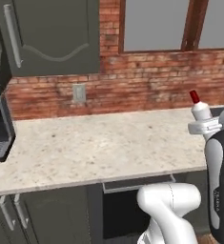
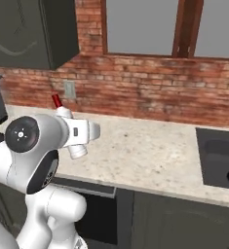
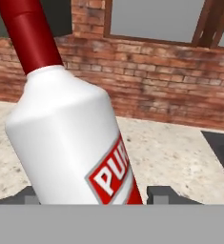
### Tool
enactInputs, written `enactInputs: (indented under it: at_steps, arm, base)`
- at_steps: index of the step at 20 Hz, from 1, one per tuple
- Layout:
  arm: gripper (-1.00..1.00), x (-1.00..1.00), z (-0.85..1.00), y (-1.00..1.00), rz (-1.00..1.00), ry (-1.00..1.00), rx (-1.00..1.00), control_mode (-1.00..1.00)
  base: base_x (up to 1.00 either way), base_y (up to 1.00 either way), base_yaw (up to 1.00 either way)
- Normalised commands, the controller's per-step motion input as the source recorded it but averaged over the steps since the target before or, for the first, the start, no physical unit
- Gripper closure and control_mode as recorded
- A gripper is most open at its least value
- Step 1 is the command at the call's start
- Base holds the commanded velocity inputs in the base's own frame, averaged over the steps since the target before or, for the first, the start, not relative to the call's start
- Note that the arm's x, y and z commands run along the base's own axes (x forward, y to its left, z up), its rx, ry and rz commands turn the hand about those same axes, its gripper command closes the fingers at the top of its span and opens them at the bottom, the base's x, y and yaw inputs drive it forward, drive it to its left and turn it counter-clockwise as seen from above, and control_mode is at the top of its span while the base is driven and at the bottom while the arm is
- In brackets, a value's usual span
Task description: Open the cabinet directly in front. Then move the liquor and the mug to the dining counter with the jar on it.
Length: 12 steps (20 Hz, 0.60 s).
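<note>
Between the two finger tips at the bottom of the hand view, the liquor (image 3: 70, 138) sits gripped in the gripper (image 3: 92, 194), jaws spread wide around its white body, its long axis leaning toward the frame's upper left, red cap uppermost.

Even, flat rendered light covers the scene, without glare or hard shadows. The worktop (image 1: 94, 143) looks bright, the cabinet (image 1: 51, 33) dim. Textures appear slightly soft and pixelated.

Kitchen, speckled worktop (image 1: 94, 147), brick wall (image 1: 147, 81), sink (image 2: 218, 155)
</note>
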Motion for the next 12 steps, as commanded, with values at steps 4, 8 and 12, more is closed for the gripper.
enactInputs:
  at_steps: [4,8,12]
  arm:
    - [1.0,0.0,0.0,0.0,0.0,0.0,0.0,1.0]
    - [1.0,0.0,0.0,0.0,0.0,0.0,0.0,1.0]
    - [1.0,0.0,0.0,0.0,0.0,0.0,0.0,1.0]
  base:
    - [-0.59,-0.61,0.73]
    - [-0.59,-0.25,0.88]
    - [-0.5,-0.16,0.91]
